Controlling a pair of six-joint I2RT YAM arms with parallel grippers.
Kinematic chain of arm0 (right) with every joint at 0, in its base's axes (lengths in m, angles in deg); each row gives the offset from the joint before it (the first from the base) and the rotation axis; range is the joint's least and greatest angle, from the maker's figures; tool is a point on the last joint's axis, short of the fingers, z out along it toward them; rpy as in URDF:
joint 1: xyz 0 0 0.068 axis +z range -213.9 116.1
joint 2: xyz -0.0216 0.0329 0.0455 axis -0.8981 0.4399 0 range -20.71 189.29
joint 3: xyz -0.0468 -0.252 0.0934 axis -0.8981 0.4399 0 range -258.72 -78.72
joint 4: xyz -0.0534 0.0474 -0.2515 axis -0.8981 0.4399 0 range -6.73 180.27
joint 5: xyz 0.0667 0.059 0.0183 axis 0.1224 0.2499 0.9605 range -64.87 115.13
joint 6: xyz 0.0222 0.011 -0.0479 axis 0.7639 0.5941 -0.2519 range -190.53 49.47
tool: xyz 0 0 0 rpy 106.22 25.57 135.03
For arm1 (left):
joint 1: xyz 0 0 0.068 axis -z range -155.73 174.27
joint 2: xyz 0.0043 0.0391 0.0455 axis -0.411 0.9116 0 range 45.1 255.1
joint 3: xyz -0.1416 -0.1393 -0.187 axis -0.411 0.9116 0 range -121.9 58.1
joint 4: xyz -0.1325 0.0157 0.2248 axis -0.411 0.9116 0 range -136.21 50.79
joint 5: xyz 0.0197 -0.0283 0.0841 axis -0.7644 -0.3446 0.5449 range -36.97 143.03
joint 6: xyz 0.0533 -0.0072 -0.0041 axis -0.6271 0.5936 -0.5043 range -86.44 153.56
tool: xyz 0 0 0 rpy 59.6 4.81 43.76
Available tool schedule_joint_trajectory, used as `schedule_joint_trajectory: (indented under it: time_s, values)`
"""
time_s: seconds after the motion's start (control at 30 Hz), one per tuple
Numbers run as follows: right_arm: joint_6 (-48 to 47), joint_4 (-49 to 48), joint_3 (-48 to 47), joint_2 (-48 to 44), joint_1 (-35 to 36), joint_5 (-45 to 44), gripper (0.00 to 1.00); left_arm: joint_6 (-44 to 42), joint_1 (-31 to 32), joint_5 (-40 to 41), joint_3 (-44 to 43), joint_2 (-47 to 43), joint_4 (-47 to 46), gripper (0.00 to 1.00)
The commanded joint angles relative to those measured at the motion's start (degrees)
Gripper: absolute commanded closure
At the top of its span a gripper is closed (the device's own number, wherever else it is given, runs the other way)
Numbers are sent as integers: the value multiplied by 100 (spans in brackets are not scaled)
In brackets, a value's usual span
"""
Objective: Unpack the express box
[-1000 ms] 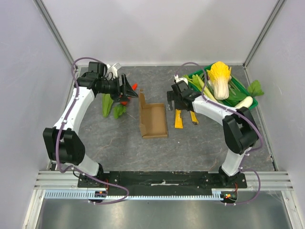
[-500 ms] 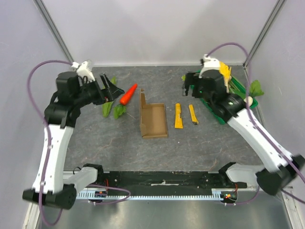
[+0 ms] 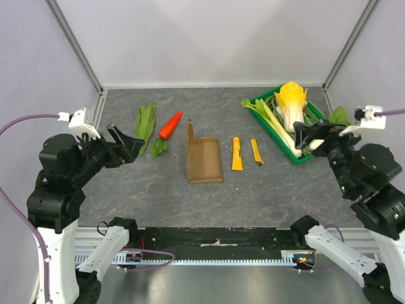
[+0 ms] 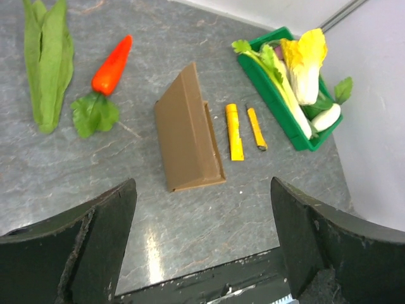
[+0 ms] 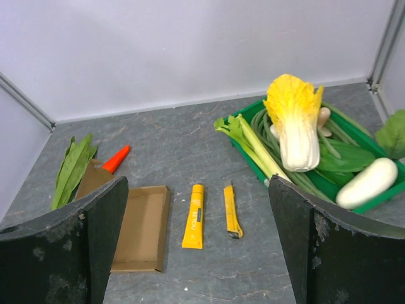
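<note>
Both arms have lifted back off the table; the left gripper (image 3: 126, 144) and right gripper (image 3: 304, 134) hang spread wide and empty. The express box (image 3: 204, 161) lies mid-table, flap up, hollow, with the yellow tube (image 3: 236, 154) just beside it, so unpacking looks done

Carrot (image 3: 171, 125), leaf (image 3: 145, 121), yellow tube (image 3: 236, 154), yellow cutter (image 3: 256, 152), green crate (image 4: 272, 106) of vegetables

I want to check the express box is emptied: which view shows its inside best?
Top external: it looks straight down into the express box, its whole floor bare. Right wrist shows the inside too, but its finger covers one edge. Left wrist sees mostly the raised flap's outside.
</note>
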Motion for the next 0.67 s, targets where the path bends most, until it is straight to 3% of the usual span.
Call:
schedule_joint_trajectory:
  time_s: [0.0, 0.63]
  values:
    - [-234, 275, -99, -341, -2, -392, 2, -387, -17, 343, -256, -65, 624, 8]
    - [-252, 363, -530, -140, -2, -296, 2, -563, -17, 545, -520, -13, 915, 5]
